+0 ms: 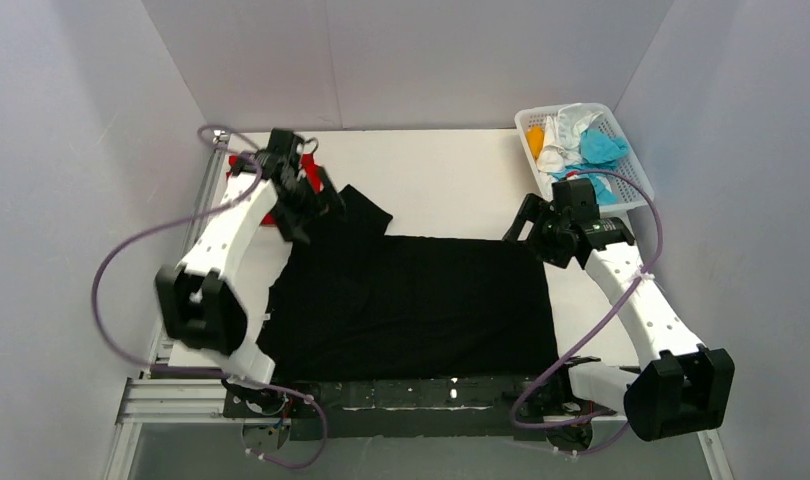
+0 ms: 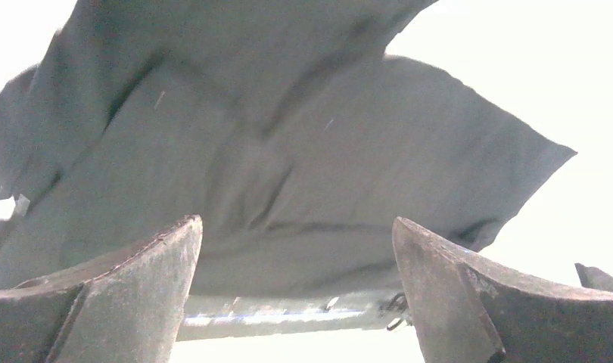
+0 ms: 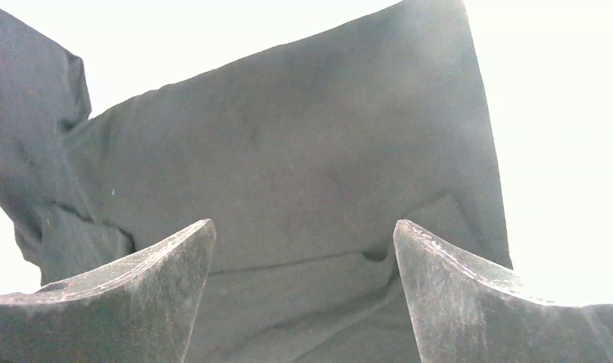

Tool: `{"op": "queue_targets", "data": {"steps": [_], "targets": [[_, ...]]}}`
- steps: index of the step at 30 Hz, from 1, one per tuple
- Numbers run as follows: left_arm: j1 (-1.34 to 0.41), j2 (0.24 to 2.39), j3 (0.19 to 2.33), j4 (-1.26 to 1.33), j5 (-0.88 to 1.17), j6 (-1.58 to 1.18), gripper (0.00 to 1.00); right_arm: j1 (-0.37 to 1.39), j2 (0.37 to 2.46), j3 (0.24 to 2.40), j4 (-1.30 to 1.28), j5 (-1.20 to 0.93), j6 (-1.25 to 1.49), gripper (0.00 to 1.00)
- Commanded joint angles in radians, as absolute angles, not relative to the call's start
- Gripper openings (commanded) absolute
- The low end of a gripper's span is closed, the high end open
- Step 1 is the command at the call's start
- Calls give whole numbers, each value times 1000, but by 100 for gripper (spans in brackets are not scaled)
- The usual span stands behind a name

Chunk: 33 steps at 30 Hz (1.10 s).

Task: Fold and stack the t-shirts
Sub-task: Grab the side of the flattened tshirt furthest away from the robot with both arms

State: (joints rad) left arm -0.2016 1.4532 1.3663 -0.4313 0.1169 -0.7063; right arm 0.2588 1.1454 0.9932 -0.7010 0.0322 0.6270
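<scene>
A large black t-shirt (image 1: 411,305) lies spread flat over the middle of the white table, one sleeve sticking out at its far left corner. It fills the left wrist view (image 2: 288,151) and the right wrist view (image 3: 288,166). A red t-shirt (image 1: 271,205) lies mostly hidden under my left arm at the far left. My left gripper (image 1: 321,200) is open and empty above the black shirt's far left corner and sleeve. My right gripper (image 1: 531,228) is open and empty above the shirt's far right corner. Both wrist views show the fingers (image 2: 129,295) (image 3: 137,295) wide apart over cloth.
A white lattice basket (image 1: 626,175) stands at the far right corner, holding cyan (image 1: 603,148), white (image 1: 556,155) and orange (image 1: 535,140) cloth. Grey walls enclose the table on three sides. Purple cables loop from both arms. A metal frame runs along the near edge.
</scene>
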Motion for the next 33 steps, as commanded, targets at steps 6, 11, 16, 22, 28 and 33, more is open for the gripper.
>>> {"op": "queue_targets", "data": {"steps": [6,11,16,22,28,33], "targets": [[-198,2283,2176,-485,161,-536,98,131,1212,1023,-553,-36,559,94],[-199,2536,2458,-471,111,-502,98,125,1223,1024,-547,-29,524,93],[-211,2518,2343,-349,31,-434,98,124,1214,995,-530,-18,512,92],[-253,2510,2329,-348,-66,-258,98,120,1221,984,-523,-17,510,91],[-286,2517,2293,-374,-95,-168,91,119,1243,981,-523,-43,514,88],[-287,2544,2305,-405,-98,-171,69,118,1248,975,-524,-57,514,86]]}}
